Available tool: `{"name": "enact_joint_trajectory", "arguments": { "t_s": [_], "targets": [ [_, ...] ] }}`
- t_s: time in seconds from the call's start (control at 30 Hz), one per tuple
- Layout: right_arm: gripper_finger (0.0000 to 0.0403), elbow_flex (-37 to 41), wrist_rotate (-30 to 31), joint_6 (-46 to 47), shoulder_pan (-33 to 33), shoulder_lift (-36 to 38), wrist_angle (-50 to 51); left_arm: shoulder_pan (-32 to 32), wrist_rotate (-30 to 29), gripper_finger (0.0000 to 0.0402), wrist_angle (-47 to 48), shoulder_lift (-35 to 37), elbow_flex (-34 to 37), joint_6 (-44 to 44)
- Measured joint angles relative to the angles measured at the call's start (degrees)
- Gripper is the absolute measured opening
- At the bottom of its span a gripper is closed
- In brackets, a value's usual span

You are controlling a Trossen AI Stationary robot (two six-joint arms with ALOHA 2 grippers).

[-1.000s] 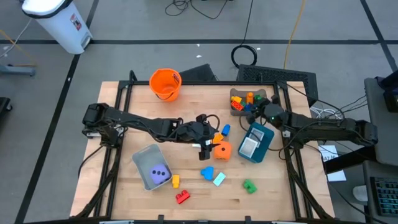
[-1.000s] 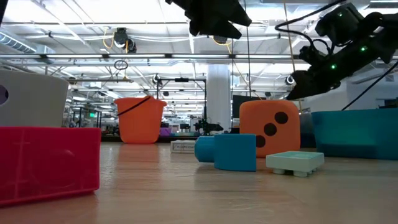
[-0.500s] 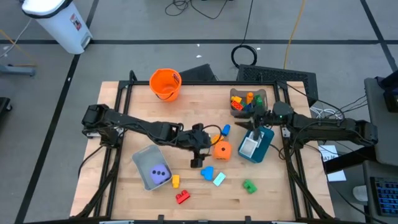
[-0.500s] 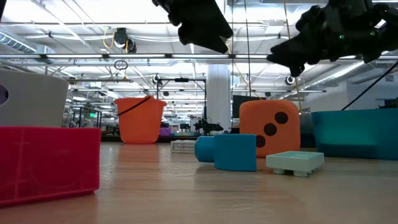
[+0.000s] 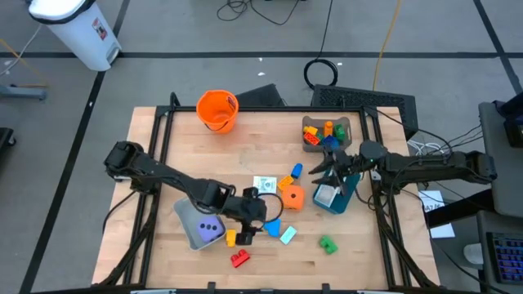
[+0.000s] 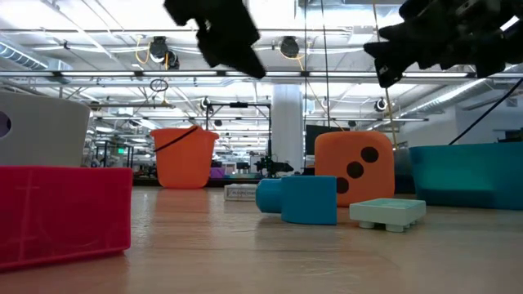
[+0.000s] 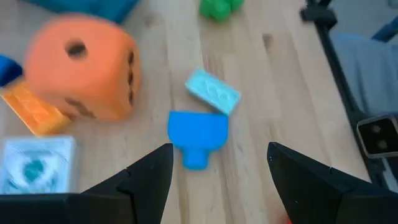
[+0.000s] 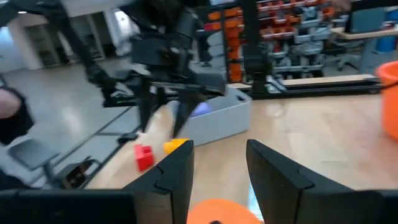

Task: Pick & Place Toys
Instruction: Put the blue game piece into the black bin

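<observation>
My left gripper [image 5: 263,214] hangs open above the table, slanting down, with nothing between its fingers [image 7: 219,152]. Just beyond it a blue block [image 7: 198,134] lies flat on the wood, with a pale teal block [image 7: 212,91] and an orange dotted die [image 7: 84,65] close by. A purple die [image 5: 211,229] sits in the grey bin [image 5: 194,211]. My right gripper [image 5: 321,166] is open and level above the teal bin [image 5: 341,192], pointing toward the table's left [image 8: 219,149]. A white card [image 5: 263,184] lies flat near the table's middle.
An orange bucket [image 5: 217,110] stands at the far edge. A second grey bin [image 5: 325,135] with several blocks is at the far right. Loose on the near half are a yellow block [image 5: 231,238], a red block [image 5: 240,259] and a green block [image 5: 327,243].
My left gripper has gone toward the table's near edge and down, tipping more steeply, and now hangs by the blue block; the white card shows where it stood. My right gripper has swung up from pointing down into the far grey bin to level and risen a little.
</observation>
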State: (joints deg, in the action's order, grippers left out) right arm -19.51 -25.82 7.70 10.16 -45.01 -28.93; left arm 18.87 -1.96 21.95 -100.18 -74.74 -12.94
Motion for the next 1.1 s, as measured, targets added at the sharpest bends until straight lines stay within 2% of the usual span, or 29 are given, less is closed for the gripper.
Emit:
{"name": "enact_joint_trajectory", "arguments": {
  "t_s": [0.2, 0.33, 0.53, 0.63, 0.8, 1.1],
  "targets": [
    [0.0133, 0.01, 0.1, 0.39, -5.5, 0.0, 0.95, 1.67, -3.81, 0.0269, -4.13, 0.02, 4.21, -0.99],
    [0.013, 1.92, 0.68, 1.21, -9.33, -0.02, 0.46, 1.67, -3.97, 0.0269, -9.09, -0.95, 7.2, -0.97],
    [0.013, 5.9, 11.2, -0.54, -13.95, -0.15, -1.83, 1.25, -3.9, 0.0269, -11.83, -5.0, 7.95, -1.08],
    [0.013, 7.38, 13.93, -0.89, -14.45, -0.13, -3.79, 1.06, -2.47, 0.0269, -13.05, -7.7, 7.89, -0.91],
    [0.013, 7.74, 13.81, -0.88, -14.41, -0.11, -6.34, 0.44, -0.81, 0.0269, -14.81, -11.62, 7.93, -0.97],
    [0.013, 7.72, 13.78, -0.9, -14.41, -0.1, -7.81, -0.32, 0.51, 0.0269, -19.56, -14.47, 7.79, -0.17]
  ]
}}
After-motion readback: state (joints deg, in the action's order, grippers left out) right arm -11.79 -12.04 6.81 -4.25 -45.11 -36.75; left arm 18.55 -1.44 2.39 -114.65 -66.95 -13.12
